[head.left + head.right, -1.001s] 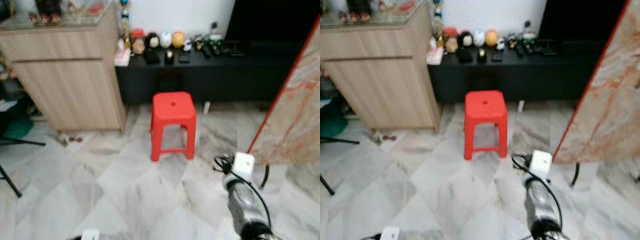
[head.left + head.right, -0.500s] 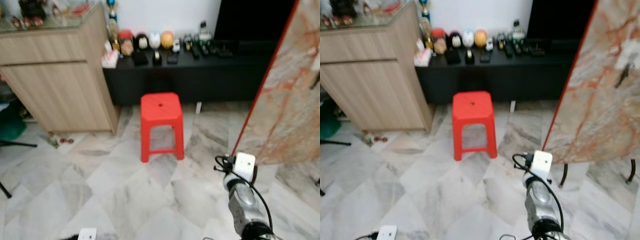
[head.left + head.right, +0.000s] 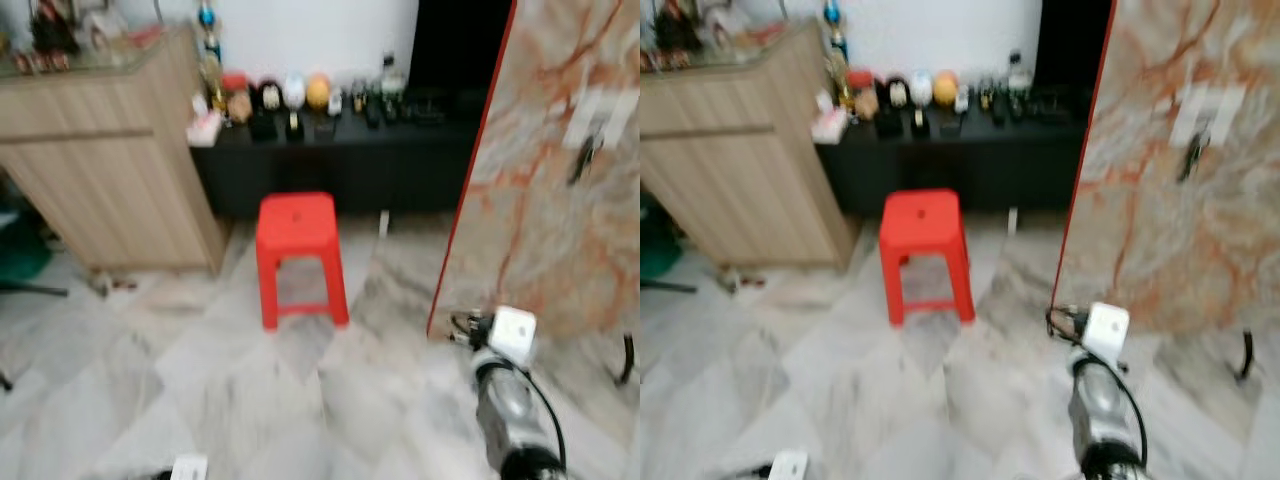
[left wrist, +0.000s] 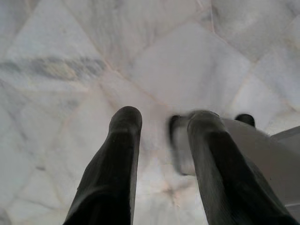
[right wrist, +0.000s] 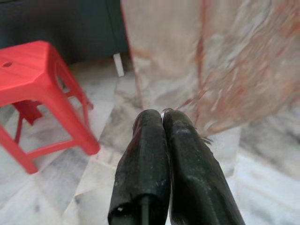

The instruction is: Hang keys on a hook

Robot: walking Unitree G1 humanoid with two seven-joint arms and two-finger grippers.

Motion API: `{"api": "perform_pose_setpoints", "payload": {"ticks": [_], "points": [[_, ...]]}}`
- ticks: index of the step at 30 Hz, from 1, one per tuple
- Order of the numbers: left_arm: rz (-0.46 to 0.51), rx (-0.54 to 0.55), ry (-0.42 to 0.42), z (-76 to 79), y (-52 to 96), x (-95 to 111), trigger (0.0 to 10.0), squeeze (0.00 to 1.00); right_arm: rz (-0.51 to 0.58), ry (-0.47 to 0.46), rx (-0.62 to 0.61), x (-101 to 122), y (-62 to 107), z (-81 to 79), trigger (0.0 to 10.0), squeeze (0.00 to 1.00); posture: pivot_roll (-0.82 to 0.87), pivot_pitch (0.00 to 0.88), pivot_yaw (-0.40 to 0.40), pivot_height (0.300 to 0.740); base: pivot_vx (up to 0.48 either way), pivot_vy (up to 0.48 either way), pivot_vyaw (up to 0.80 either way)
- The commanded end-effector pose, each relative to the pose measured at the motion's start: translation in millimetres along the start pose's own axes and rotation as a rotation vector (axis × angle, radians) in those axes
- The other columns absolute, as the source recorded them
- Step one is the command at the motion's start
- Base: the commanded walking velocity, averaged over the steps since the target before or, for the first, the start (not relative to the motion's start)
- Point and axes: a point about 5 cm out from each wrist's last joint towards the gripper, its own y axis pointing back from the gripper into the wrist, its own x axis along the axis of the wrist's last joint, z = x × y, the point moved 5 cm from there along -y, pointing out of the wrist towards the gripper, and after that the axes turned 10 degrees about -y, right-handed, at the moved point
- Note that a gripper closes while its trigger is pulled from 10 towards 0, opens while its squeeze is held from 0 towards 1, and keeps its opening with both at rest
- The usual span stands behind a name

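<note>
right gripper [image 5: 163, 123] raised forward | jaws pinching key ring [image 5: 166, 110]

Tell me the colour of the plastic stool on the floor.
The stool is bright red; the right wrist view shows it sharpest.

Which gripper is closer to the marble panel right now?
Right. The right gripper is raised in front of the marble panel, near its red edge. The left gripper hangs low on the robot's left, over the floor, farther away.

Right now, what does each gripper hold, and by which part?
The right gripper pinches a thin metal ring, presumably the keys' ring, between its fingertips. The left gripper is open, holding nothing.
</note>
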Motion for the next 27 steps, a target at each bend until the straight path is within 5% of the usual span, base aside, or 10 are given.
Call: {"api": "perform_pose_setpoints", "payload": {"ticks": [1, 27], "points": [[-0.019, -0.005, -0.025, -1.0, 0.9, -4.8, 10.0, 0.0, 0.006, -0.015, 0.014, 0.8, -0.8, -8.5, 10.0, 0.0, -0.1, 0.037, -0.007, 0.74, 0.0, -0.3, 0.0], [-0.01, -0.004, -0.02, 1.4, 1.0, -4.1, 10.0, 0.0, 0.042, -0.009, 0.009, 10.9, -3.6, -8.2, 10.0, 0.0, -0.09, 0.019, -0.015, 0.74, 0.0, -0.299, 0.0]]}}
